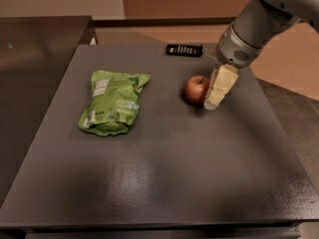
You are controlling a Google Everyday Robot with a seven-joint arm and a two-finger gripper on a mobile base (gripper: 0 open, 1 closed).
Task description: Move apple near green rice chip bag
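**A:** Where is the apple [196, 88] to be found?

**B:** It is seen on the dark table [164, 183], toward the back right. It is well apart from the green rice chip bag [113, 102], which is laid flat to the left. A small black object [184, 50] is placed near the far edge, behind both.

**A:** And the gripper [218, 87]?

**B:** It is held low, just to the right of the apple, touching it or nearly so; contact cannot be confirmed. Whether it is open or closed cannot be told from this angle. The apple is judged not yet lifted.

**A:** What could be got wrong from here?

**B:** If a sideways push is given rather than a proper grasp, the apple, being round, may be rolled past the bag or toward the table's edge. If it is gripped off-centre, it may be squeezed out and dropped. If it is carried too far left, the bag may be struck and shoved away.
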